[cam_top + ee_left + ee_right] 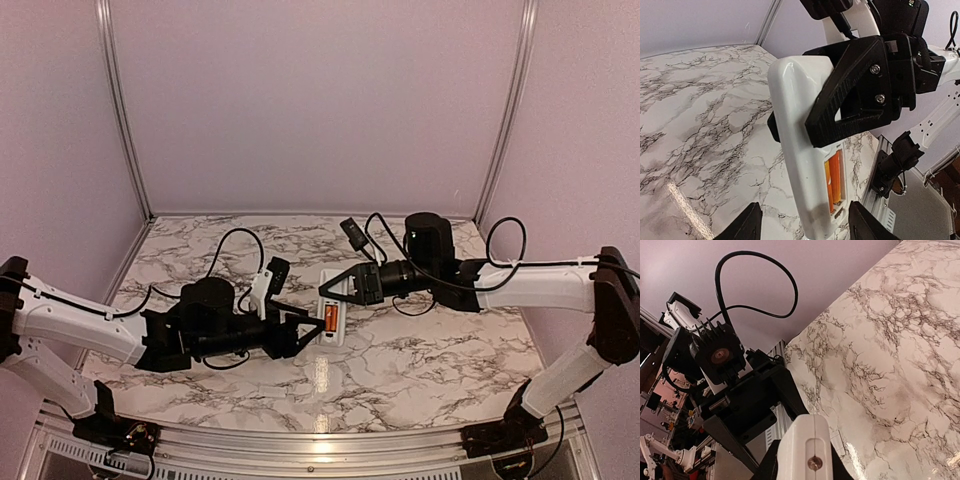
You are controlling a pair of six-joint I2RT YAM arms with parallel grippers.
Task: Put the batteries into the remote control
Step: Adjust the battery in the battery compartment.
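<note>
The right gripper (332,292) is clamped across the upper part of the white remote control (790,110), one black finger (855,95) lying over its back. The open battery recess faces the top external camera, and the two orange batteries (834,182) lie side by side inside it. The left gripper (308,330) has its jaws apart, one on either side of the remote's near end, over the marble table (700,125).

blocked: right pincer (325,290) grips remote control (795,100) top | free: marble table (180,245) left and far side
</note>
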